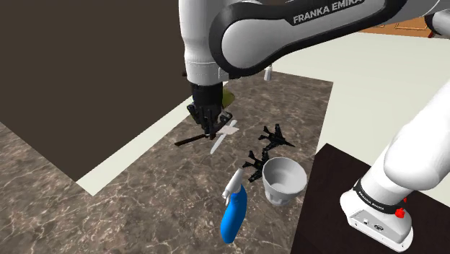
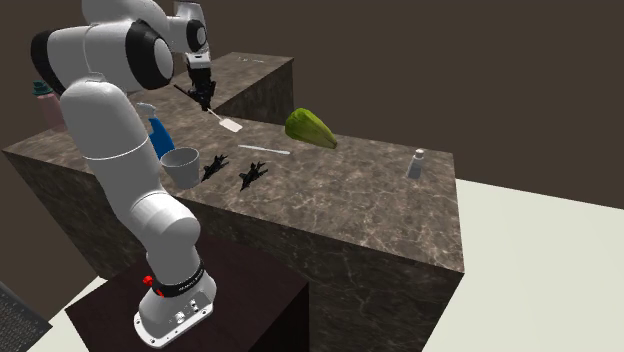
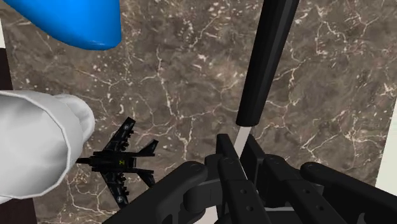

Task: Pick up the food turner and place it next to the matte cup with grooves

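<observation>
One turner point(image 3: 264, 63) gripped, clear of the tabletop point(image 1: 144, 195).
Fingers point(image 3: 224, 167) closed on its neck; grey cup point(image 1: 283, 177) stands near the tabletop's stand-side edge.

The counter point(image 1: 144, 180) is smooth, veined brown stone. The cup point(image 1: 283, 180) is matt grey; at its 7 o'clock the spray bottle point(image 1: 233, 216) is glossy. The turner point(image 3: 264, 63) has a smooth black handle.
</observation>
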